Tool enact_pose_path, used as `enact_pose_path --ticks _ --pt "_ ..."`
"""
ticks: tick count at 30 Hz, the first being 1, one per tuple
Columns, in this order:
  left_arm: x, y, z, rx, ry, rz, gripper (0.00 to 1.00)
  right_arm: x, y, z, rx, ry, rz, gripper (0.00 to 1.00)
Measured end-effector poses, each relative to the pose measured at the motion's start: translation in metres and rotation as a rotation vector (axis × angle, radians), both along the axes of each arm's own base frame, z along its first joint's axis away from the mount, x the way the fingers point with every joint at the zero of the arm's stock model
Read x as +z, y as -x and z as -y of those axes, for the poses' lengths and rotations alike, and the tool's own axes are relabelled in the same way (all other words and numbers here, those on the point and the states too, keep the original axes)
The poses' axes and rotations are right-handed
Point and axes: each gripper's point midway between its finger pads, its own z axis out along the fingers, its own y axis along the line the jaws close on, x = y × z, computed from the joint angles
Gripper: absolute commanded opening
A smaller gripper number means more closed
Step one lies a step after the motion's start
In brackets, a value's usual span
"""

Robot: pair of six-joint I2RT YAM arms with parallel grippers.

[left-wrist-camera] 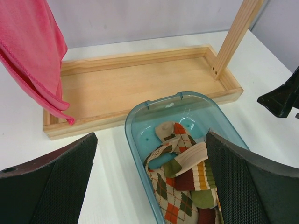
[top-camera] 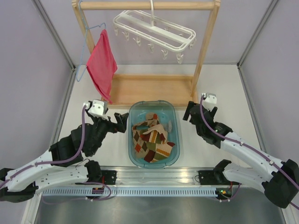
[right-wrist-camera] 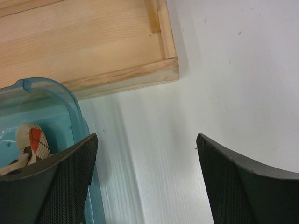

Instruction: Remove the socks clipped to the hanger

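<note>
Fingers (left-wrist-camera: 56, 186) of the left gripper (top-camera: 122, 120) and right gripper (top-camera: 189, 112) stand spread, gripping nothing, one gripper just beside each far corner of the tub (top-camera: 130, 136). Socks (top-camera: 152, 140) lie heaped inside it; the hanger (top-camera: 153, 24) hangs from the rack (top-camera: 206, 46) rail above.

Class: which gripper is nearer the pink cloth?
Left. The left gripper sits in front of the pink cloth, left of the blue bin; the right gripper is on the bin's other side.

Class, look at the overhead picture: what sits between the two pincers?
A translucent blue tub holding the socks sits between the left pincer and the right pincer, shown in the top external view.
</note>
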Motion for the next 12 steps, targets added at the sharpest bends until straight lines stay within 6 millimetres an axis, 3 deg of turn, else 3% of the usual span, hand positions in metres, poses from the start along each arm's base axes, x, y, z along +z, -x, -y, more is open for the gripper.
enact_pose_path --ticks 12 --pt "0.002 -0.0005 -0.009 0.032 0.006 0.007 1.0 -0.0011 -0.001 0.0002 -0.003 -0.001 0.001 0.89"
